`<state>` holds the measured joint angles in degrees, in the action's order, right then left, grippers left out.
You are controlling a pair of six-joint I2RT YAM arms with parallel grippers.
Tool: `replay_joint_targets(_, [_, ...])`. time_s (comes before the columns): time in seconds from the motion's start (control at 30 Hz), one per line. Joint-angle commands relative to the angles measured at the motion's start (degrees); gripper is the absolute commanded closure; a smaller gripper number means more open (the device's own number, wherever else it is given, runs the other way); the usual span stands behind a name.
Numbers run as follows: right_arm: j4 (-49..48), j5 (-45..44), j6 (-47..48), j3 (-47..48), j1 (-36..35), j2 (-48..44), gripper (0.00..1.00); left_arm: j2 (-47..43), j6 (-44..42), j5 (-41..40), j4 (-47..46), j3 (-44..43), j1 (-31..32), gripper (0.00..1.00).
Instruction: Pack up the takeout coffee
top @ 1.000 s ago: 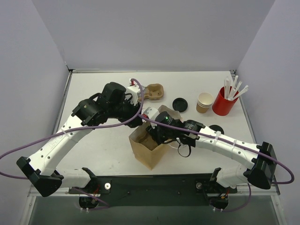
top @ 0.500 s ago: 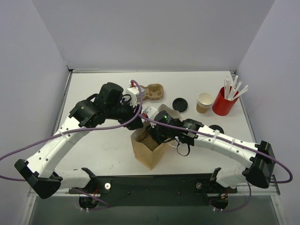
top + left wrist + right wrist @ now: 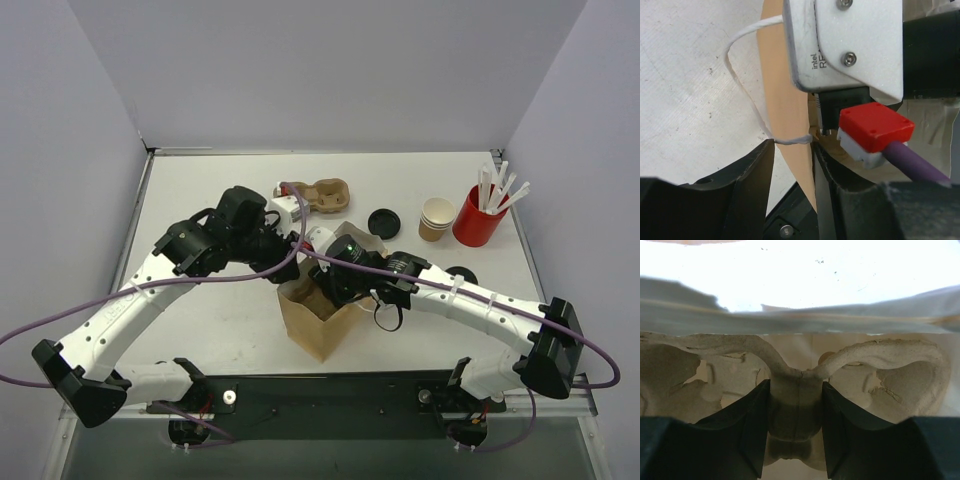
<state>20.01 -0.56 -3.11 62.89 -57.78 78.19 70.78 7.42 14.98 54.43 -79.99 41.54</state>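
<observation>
1. Left arm (image 3: 135, 295) reaches forward and rightward, elbow bent.
2. Left gripper (image 3: 792, 150): 2 fingers apart, bag edge (image 3: 785, 100) between them.
3. Right arm (image 3: 480, 310) stretches leftward; right gripper (image 3: 795, 387) pinches a pulp carrier (image 3: 890, 346) between its 2 fingers.

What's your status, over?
Left gripper astride bag wall, not clamped. Right gripper clamped on cup carrier inside bag. Coffee not clearly seen.

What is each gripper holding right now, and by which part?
Right gripper: pulp cup carrier, by its centre bridge. Left gripper: nothing clamped; jaws apart astride the rim of the paper bag.
</observation>
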Motion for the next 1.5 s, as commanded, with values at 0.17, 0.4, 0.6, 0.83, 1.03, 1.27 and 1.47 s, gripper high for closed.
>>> replay_joint_targets(0.17, [0.8, -0.3, -1.1, 1.4, 0.4, 1.1, 0.72, -2.1, 3.0, -3.0, -2.4, 0.9, 1.3, 0.91])
replay_joint_targets(0.4, [3.1, 0.1, -1.1, 2.3, 0.3, 1.2, 0.72, -2.9, 10.0, -18.7, -4.6, -0.2, 5.6, 1.00])
replay_joint_targets(0.6, [4.6, 0.1, -1.5, 1.3, 0.2, 1.1, 0.72, -2.1, 15.0, -31.8, -4.5, -1.0, 9.9, 1.00])
replay_joint_targets(0.83, [8.5, 0.0, -1.0, 2.8, 0.1, 3.0, 0.72, -1.4, 18.4, -39.3, -4.3, -2.5, 11.7, 1.00])
replay_joint_targets(1.03, [9.5, -0.3, -0.9, 3.1, 0.1, 3.9, 0.72, -1.3, 20.7, -39.7, -6.8, -1.2, 11.9, 1.00])
replay_joint_targets(1.27, [10.8, -0.4, -0.8, 4.2, 0.2, 6.4, 0.73, -1.4, 25.4, -43.5, -7.8, -0.5, 12.1, 1.00])
replay_joint_targets(1.47, [12.1, 0.0, -0.7, 5.4, 0.2, 8.6, 0.73, -2.2, 28.3, -43.2, -10.0, 1.5, 12.2, 1.00])
